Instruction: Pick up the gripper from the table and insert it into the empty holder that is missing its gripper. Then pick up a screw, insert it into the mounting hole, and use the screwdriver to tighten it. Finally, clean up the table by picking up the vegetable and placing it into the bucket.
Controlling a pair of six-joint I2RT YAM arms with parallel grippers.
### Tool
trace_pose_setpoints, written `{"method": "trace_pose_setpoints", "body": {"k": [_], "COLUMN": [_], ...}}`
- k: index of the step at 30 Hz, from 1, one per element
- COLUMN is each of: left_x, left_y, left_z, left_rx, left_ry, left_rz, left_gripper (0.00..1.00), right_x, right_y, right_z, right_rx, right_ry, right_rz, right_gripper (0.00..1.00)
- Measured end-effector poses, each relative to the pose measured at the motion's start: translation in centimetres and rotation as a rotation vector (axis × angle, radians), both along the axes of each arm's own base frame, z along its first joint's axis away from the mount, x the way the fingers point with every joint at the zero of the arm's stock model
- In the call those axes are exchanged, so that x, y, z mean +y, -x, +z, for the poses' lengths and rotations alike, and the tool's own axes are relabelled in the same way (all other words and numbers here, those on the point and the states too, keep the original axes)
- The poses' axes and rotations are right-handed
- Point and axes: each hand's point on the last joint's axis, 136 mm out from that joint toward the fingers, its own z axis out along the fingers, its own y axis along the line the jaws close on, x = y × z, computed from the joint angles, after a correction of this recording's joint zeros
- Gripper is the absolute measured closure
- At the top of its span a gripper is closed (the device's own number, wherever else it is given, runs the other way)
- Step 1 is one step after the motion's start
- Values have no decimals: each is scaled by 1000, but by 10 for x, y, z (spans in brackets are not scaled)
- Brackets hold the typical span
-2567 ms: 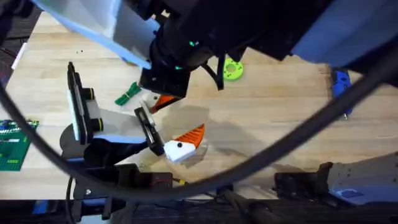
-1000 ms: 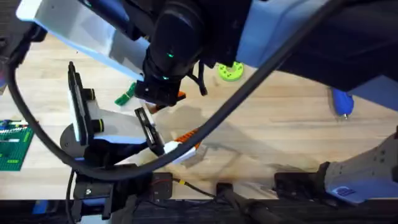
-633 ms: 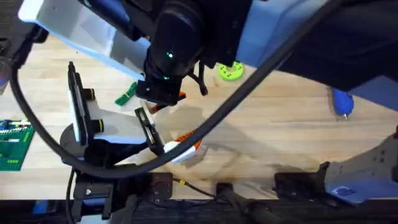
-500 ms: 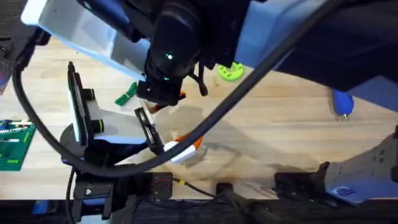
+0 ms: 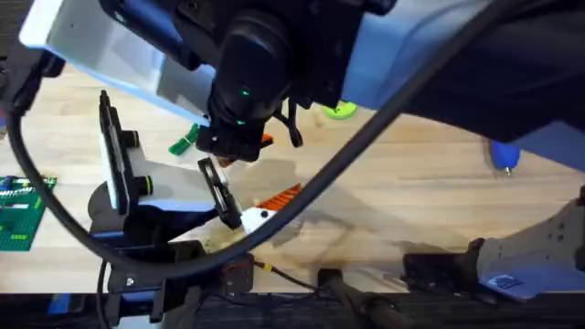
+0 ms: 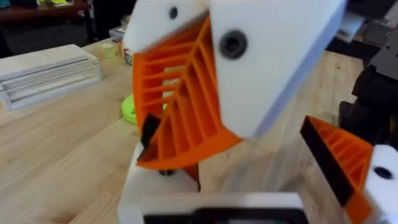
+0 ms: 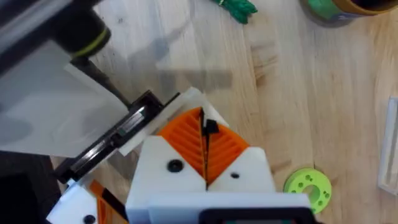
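Step in hand, by my reading: putting the screw into the mounting hole of the gripper [image 7: 210,127] in the holder [image 7: 146,124] on the desk [image 5: 411,192]. Right tool [image 7: 204,146] is pinching a small black piece, fingers pressed together; left tool [image 6: 273,143] is standing spread. Next move is calling for aligned downward pressing.

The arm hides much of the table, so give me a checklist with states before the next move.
1. Right hand shut: ok.
2. What it grips: cannot tell; a small black piece sits between its pads.
3. Blue screwdriver lying free on the table: ok.
4. Green toy vegetable binned: not ok, it lies on the table.
5. White-and-orange finger near the right hand in place: ok.
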Motion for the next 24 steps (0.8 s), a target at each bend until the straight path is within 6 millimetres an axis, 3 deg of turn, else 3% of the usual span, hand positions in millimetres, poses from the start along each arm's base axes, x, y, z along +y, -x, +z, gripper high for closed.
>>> {"method": "trace_pose_setpoints", "body": {"k": [7, 10, 11, 12, 13, 17, 24], "left_x": [0, 0, 0, 0, 0, 0, 0], "left_y": [0, 0, 0, 0, 0, 0, 0], "left_z": [0, 0, 0, 0, 0, 0, 0], "left_rx": [0, 0, 0, 1, 1, 5, 3], "left_ry": [0, 0, 0, 0, 0, 2, 1], "left_rz": [0, 0, 0, 0, 0, 0, -1], "left_gripper": [8, 8, 8, 8, 8, 8, 7], "right_x": [0, 1, 1, 1, 1, -3, -5], "right_y": [1, 2, 3, 3, 2, -8, -18], "right_z": [0, 0, 0, 0, 0, 1, 3], "right_rx": [6, 13, 18, 20, 17, -4, 12], "right_ry": [-2, -5, -8, -9, -8, -6, -31], "right_rz": [3, 0, -2, -3, -5, -31, -70], "right_gripper": [988, 819, 644, 567, 429, 93, 63]}}
